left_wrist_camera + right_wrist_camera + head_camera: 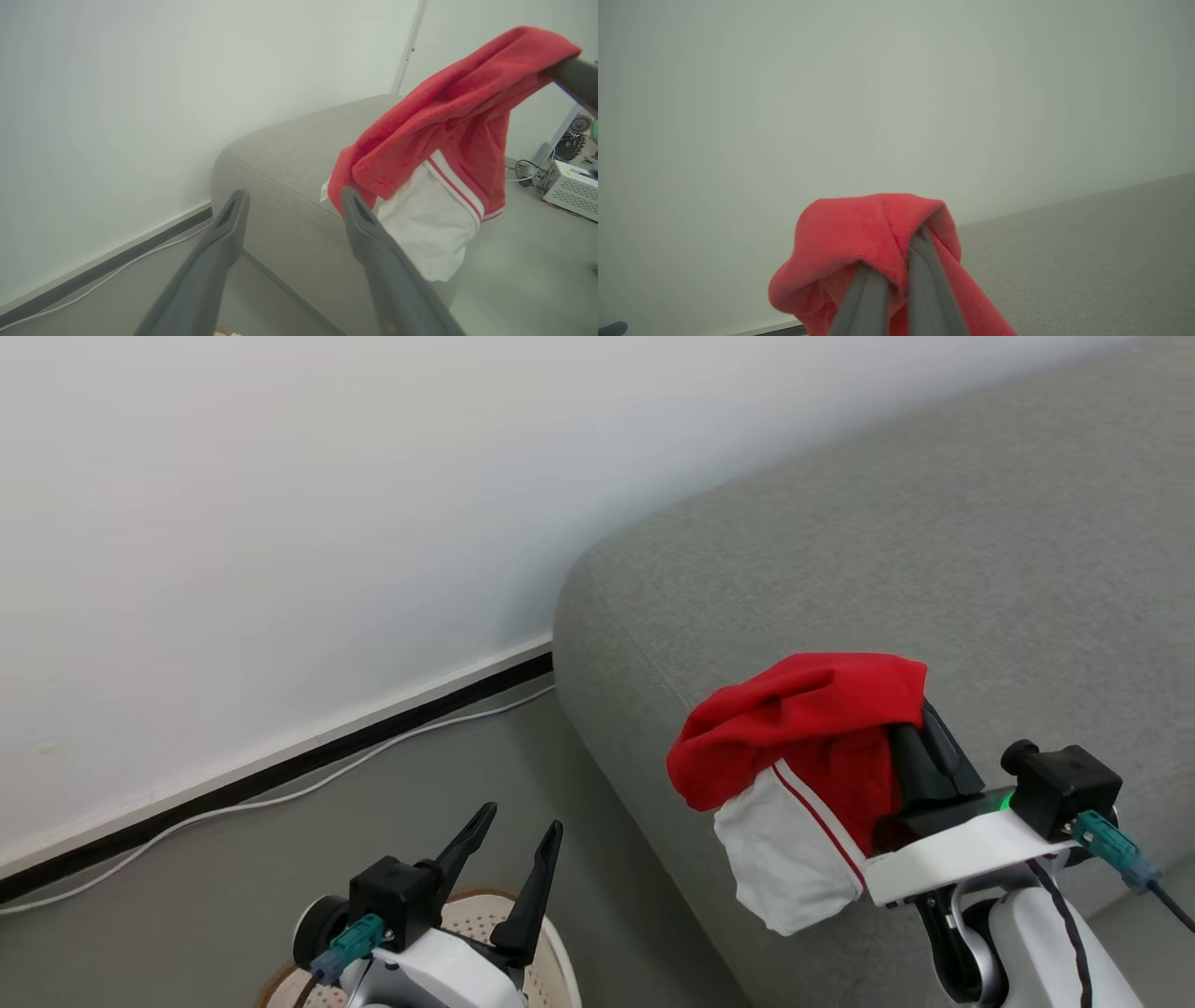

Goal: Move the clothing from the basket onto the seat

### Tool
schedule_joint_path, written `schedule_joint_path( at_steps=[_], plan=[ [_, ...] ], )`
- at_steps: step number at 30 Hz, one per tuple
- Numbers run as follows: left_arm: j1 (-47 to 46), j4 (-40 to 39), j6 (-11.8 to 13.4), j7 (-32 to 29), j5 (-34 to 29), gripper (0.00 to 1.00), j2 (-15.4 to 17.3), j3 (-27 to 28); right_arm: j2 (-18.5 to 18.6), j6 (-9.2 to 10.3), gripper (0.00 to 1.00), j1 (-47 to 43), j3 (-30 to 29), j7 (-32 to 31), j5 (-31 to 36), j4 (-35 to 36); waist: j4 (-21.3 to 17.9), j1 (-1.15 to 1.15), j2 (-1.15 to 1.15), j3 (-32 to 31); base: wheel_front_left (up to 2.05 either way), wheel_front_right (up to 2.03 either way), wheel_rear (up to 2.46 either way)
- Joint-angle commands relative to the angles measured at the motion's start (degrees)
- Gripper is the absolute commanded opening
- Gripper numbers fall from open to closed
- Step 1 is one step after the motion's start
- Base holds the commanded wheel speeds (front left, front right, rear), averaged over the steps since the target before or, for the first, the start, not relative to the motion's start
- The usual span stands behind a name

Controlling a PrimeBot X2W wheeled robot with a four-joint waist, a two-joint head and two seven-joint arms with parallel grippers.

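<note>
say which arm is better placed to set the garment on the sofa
Right: the right gripper is shut on the red garment by the grey sofa; the left gripper is open, empty, over the basket.

Red-white clothing (803,728) hangs bunched near grey seat (934,569) — basket (562,963) on floor.

No legible text anywhere

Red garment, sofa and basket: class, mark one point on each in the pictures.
red garment (803,709), head view, on its red upper fold.
sofa (934,541), head view, on its bare grey top.
basket (476,915), head view, on its perforated wall.
</note>
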State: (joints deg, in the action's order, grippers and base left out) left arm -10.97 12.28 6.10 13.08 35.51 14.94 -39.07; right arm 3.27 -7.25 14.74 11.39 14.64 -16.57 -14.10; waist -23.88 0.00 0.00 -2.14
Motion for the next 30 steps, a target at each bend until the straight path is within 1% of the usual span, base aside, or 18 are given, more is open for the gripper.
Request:
schedule_joint_path(
  at_steps=[1,4,8,14,22,30],
  plan=[
    [-2.36,-1.67,-0.1,0.18,-0.5,1.0,0.47,1.78,-0.39,-0.24,0.0,2.24,0.46,0.36,0.74,1.96,-3.84,0.0,0.0,1.54,0.0,0.0,0.0],
    [-2.74,-2.26,0.02,-0.24,-0.95,1.0,0.47,1.2,-0.39,-0.24,0.0,2.21,-1.09,0.36,0.78,2.35,-5.58,0.0,0.0,2.69,0.0,0.0,0.0],
    [-4.0,-2.94,-0.19,-1.23,-2.04,1.0,0.57,-0.03,-0.39,-0.24,0.0,1.95,-4.09,0.36,0.85,3.34,-6.33,0.0,0.0,4.53,0.0,0.0,0.0],
    [-5.3,-3.51,-0.49,-2.07,-2.57,1.0,0.23,-1.1,-0.39,-0.24,0.0,1.92,-7.27,0.36,0.94,4.44,-6.78,0.0,0.0,5.64,0.0,0.0,0.0],
    [-5.32,-3.54,-0.68,-2.15,-2.56,1.0,-0.31,-2.08,-0.39,-0.24,0.0,2.19,-9.26,0.36,0.55,4.57,-6.77,0.0,0.0,5.95,0.0,0.0,0.0],
    [-5.48,-4.78,0.31,-2.91,-3.57,1.0,0.61,-2.75,-0.39,-0.24,0.0,8.04,-13.03,0.36,-3.24,1.79,-6.86,0.0,0.0,9.76,0.0,0.0,0.0]
  ],
)
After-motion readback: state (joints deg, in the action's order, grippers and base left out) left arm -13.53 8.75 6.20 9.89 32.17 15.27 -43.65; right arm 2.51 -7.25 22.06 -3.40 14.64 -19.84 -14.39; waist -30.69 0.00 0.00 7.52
